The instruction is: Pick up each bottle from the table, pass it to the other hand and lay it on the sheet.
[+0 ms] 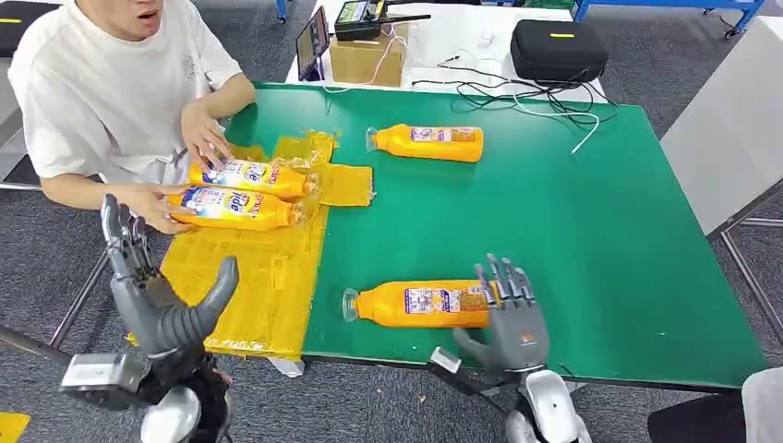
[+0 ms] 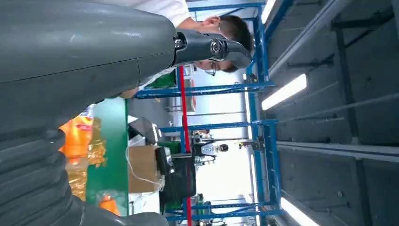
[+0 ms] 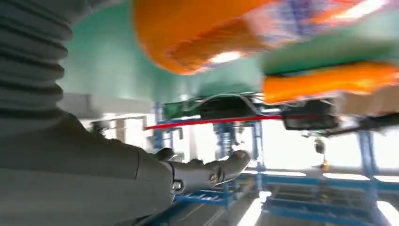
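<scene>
The right hand (image 1: 511, 314) stands at the bench's near edge with fingers upright and spread, holding nothing; its fingertips sit against the base end of the nearest bottle (image 1: 415, 304), though I cannot tell if they press it. That bottle lies on its side on the green bench (image 1: 591, 231), cap pointing away from the hand toward the sheet (image 1: 268, 277). The right wrist view shows the same orange bottle (image 3: 197, 33) blurred, just past the thumb (image 3: 211, 172).

The left hand (image 1: 157, 295) is raised off the bench's near corner, beside the sheet, fingers apart and thumb out, empty.

Beyond the left hand, 2 bottles (image 1: 245, 192) lie side by side on the yellow sheet, with a person's hands (image 1: 205, 134) on them. Farther across from the right hand, a 4th bottle (image 1: 427, 142) lies alone on the bare green surface, well apart from the rest.
</scene>
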Motion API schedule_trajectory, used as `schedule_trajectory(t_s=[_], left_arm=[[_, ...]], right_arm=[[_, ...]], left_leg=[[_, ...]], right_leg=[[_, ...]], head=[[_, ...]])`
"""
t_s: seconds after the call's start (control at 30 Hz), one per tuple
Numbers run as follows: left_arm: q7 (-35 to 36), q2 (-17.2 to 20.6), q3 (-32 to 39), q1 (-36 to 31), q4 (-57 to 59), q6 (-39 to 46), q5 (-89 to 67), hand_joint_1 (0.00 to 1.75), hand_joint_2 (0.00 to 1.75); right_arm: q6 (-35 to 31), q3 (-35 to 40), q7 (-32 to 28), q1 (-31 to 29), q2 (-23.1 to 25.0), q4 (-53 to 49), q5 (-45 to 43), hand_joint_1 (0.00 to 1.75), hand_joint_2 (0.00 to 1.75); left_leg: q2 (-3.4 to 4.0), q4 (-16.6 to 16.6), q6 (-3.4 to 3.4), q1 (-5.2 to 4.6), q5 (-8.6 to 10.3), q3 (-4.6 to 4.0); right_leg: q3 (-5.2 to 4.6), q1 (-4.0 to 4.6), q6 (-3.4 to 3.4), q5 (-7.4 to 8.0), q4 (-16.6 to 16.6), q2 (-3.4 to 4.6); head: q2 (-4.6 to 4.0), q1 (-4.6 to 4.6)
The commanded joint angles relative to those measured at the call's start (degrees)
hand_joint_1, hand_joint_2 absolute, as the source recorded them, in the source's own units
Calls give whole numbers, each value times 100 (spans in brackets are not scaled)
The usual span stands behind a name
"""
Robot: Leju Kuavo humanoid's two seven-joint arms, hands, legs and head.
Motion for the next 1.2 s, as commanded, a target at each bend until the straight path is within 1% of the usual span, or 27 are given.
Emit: schedule_trajectory(t_s=[0.03,0.07,0.1,0.13,0.17,0.23,0.3,0.33,0.37,0.4,0.43,0.47,0.5,0.53,0.6,0.67,0.7,0.77,0.8,0.87,0.93,1.1,1.17,1.2], left_arm=[[5,-102,-104,350,-324,18,-2,0,175],[5,-102,-104,350,-324,18,-2,0,175],[1,-120,-100,331,-291,22,-49,0,175],[3,-128,-121,317,-249,24,-85,0,175],[28,-190,-132,263,-167,55,-55,0,175],[71,-280,-166,193,-57,77,82,0,175],[132,-313,-259,71,96,89,151,0,175],[230,-253,-342,-40,238,24,229,0,175],[232,-235,-380,-147,347,77,228,0,175],[210,-212,-412,-258,426,149,225,0,175],[200,-193,-431,-366,497,183,220,0,175],[203,-194,-424,-420,548,192,221,0,175],[203,-194,-424,-420,548,192,221,0,175],[203,-194,-424,-420,548,192,221,0,175],[194,-183,-436,-408,532,226,239,0,175],[348,-209,-489,-402,530,45,539,0,175],[623,-236,-486,-394,551,-220,938,0,175],[501,-312,-541,-456,722,-110,768,0,175],[600,-347,-657,-545,890,-199,866,0,175],[567,-308,-768,-618,970,-217,844,0,175],[526,-249,-822,-633,952,-150,796,0,175],[539,-210,-826,-610,905,-129,779,0,175],[593,-169,-865,-624,926,-156,750,0,175],[576,-153,-886,-653,945,-153,717,0,175]], right_arm=[[-37,55,212,-206,-421,590,36,0,175],[-37,55,212,-206,-421,590,36,0,175],[-37,189,426,-263,-500,635,146,0,175],[-34,251,477,-359,-531,751,56,0,175],[25,367,515,-575,-582,1003,-49,0,175],[283,526,529,-796,-576,1334,-190,0,175],[370,639,544,-1059,-572,1723,-279,0,175],[496,728,435,-1334,-566,2149,-433,0,175],[491,774,312,-1591,-528,2450,-656,0,175],[546,975,323,-1898,-541,2818,-578,0,175],[613,1061,292,-2159,-512,3007,-605,0,175],[660,1067,304,-2243,-497,3065,-623,0,175],[660,1067,304,-2243,-497,3065,-623,0,175],[660,1067,304,-2243,-497,3065,-623,0,175],[608,1115,235,-2265,-478,3161,-745,0,175],[891,1219,155,-2342,-441,3274,-914,0,175],[1195,1297,197,-2402,-441,3399,-991,0,175],[1445,1378,210,-2515,-394,3605,-1059,0,175],[1516,1481,203,-2606,-365,3788,-1051,0,175],[1500,1502,77,-2655,-302,3912,-1182,0,175],[1398,1621,70,-2656,-293,3903,-1211,0,175],[1463,1766,40,-2619,-343,3832,-1182,0,175],[1543,1948,-62,-2605,-368,3793,-1136,0,175],[1665,2049,-229,-2619,-354,3791,-1200,0,175]], left_leg=[[2,-3,-7,3,-3,13],[3,-5,-10,4,-5,20],[3,-3,-8,5,-4,15],[4,-4,-6,3,-2,13],[9,-2,-8,4,-5,19],[15,-4,-6,5,-3,18],[17,-2,-5,6,-3,17],[26,-4,-6,7,-2,22],[16,-6,-4,7,0,20],[24,-9,-5,6,3,24],[15,-6,-1,3,6,19],[34,-7,-3,3,8,23],[25,-7,-1,2,8,19],[36,-4,-4,3,7,21],[17,-4,2,1,11,20],[14,-7,-2,5,11,30],[15,-3,-1,4,10,24],[18,-3,1,3,8,26],[22,-5,-1,4,6,32],[13,-4,0,4,11,31],[18,-7,0,6,13,32],[14,-6,0,5,14,35],[14,-6,0,6,13,40],[11,-10,-2,7,14,45]], right_leg=[[12,3,-9,-3,-3,0],[19,5,-13,-5,-4,1],[14,6,-10,-3,-3,2],[12,4,-8,-2,-2,4],[16,5,-10,-4,-1,8],[13,5,-8,1,-2,14],[14,5,-7,2,-1,15],[17,7,-9,5,-3,22],[19,6,-8,4,-7,11],[20,6,-10,9,-8,18],[16,2,-8,6,-4,9],[15,3,-11,13,-5,28],[14,2,-7,11,-3,20],[13,3,-9,16,0,29],[15,2,2,13,0,4],[24,6,-5,10,-3,3],[18,5,-1,10,0,7],[22,4,1,9,0,11],[26,4,-2,8,-2,13],[30,5,-1,10,-3,3],[28,6,-1,13,-5,4],[28,6,-1,13,-5,0],[33,6,-1,11,-5,-1],[39,7,-3,11,-8,-4]], head=[[-2,0],[-2,2],[-2,0],[-2,0],[-2,0],[-2,0],[0,0],[-2,0],[-2,0],[-2,2],[0,2],[-2,2],[-2,0],[-2,0],[-2,2],[-2,0],[-2,0],[-2,0],[-2,0],[-2,2],[-2,0],[-2,0],[-2,2],[-2,2]])
